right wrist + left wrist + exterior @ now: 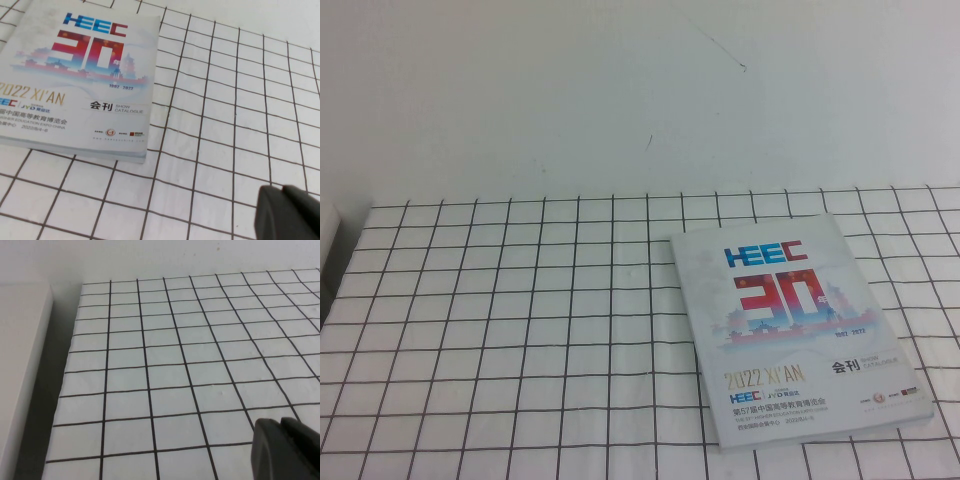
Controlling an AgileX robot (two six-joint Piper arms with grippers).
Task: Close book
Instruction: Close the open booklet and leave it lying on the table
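The book [798, 328] lies flat and closed on the checked tablecloth, front cover up, at the right of the high view. Its cover shows "HEEC 30" and "2022 XI'AN". Neither arm shows in the high view. In the right wrist view the book [75, 80] lies well apart from my right gripper [282, 190], whose dark fingers are pressed together, shut on nothing, over bare cloth. My left gripper [280, 422] is likewise shut and empty above the cloth on the left side, with no book in its view.
A white cloth with a black grid [520, 330] covers the table. A white wall [620, 90] rises behind it. The cloth's left edge [65, 385] drops to a shadowed gap beside a white panel [20, 365].
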